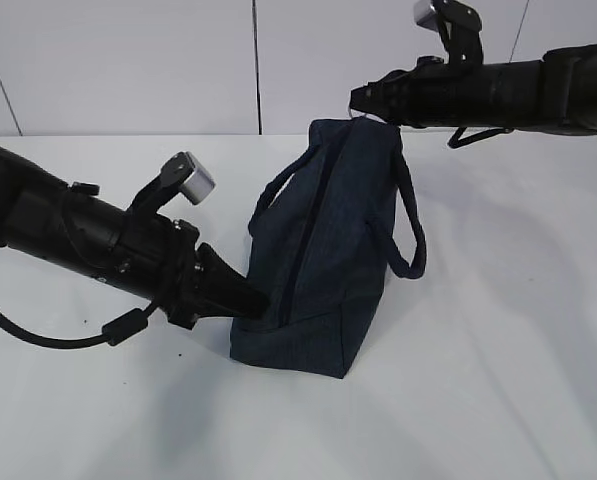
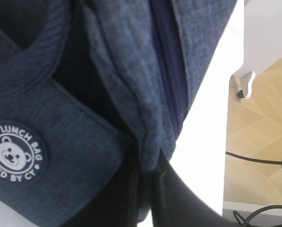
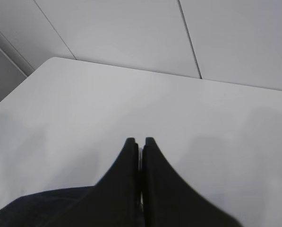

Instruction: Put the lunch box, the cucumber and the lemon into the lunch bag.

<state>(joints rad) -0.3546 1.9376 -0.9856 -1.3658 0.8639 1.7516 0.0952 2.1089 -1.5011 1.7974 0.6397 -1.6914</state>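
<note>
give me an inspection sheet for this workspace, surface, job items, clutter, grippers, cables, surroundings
surface: white table, bare where visible
job's things: navy lunch bag stands mid-table, top zipper looks shut, handles hang loose; round bear logo on its side; lunch box, cucumber and lemon nothing seen
clutter: nothing seen
grippers: left gripper shut, pinching fabric at the bag's near end; right gripper shut at the bag's far top end, whether it grips anything cannot be told
cables: black cable hangs in a loop from the left arm; more cables on the floor past the table edge
surroundings: pale panelled wall behind; tan tiled floor beside the table
</note>
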